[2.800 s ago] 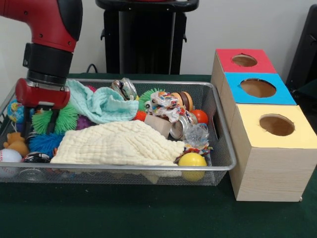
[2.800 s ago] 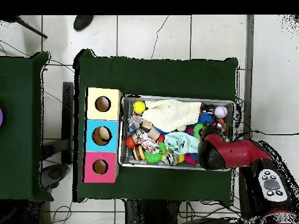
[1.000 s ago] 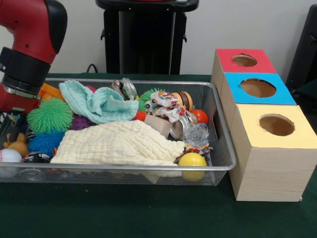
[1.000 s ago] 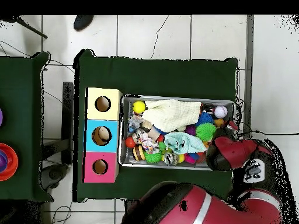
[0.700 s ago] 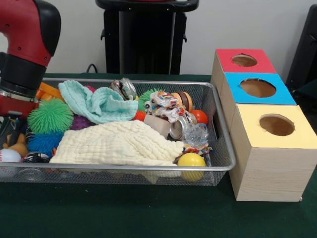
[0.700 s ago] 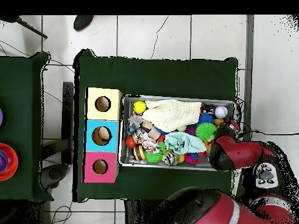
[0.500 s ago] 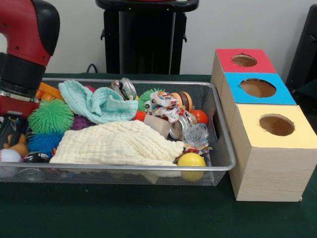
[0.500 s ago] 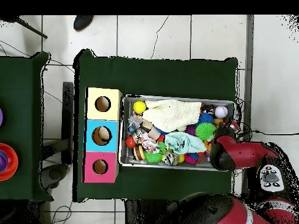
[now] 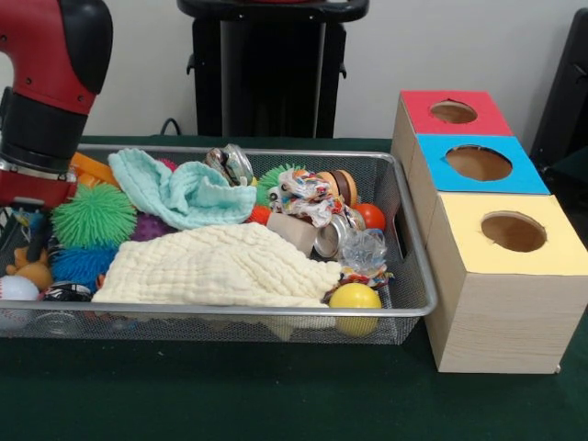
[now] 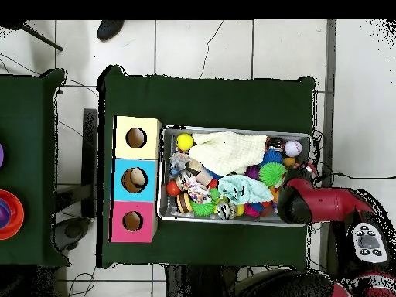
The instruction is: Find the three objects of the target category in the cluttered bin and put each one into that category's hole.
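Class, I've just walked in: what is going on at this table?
A red robot arm hangs over one end of a mesh bin crammed with toys and cloths, beside a green spiky ball. Its gripper reaches in there, but whether it holds anything is hidden. At the bin's other end stand three boxes with red, blue and yellow tops, each with a round hole.

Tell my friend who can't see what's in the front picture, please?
A wire bin on a green table is crammed with toys and cloths: a cream cloth in front, a teal cloth behind, a spiky green ball and a yellow ball. The red robot arm reaches down at the bin's left end. Beside the bin stand red, blue and yellow boxes with round holes.
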`<state>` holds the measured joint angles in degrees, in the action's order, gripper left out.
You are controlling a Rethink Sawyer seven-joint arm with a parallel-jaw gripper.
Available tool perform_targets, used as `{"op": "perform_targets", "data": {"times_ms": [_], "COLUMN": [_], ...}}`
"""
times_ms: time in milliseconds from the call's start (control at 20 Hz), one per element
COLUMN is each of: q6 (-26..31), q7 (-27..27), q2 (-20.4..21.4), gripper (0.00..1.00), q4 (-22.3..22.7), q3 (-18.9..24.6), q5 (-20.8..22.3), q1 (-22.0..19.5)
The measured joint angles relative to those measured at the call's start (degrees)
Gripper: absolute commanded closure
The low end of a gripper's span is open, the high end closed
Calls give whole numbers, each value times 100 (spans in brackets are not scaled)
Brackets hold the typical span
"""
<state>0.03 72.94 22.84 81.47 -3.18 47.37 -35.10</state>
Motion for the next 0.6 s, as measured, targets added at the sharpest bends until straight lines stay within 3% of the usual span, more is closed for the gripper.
{"op": "perform_targets", "data": {"times_ms": [600], "q6": [495], "q7": [0], "q2": [223], "gripper": [0], "q4": [270], "q3": [203], "q5": [-237], "q1": [-179]}}
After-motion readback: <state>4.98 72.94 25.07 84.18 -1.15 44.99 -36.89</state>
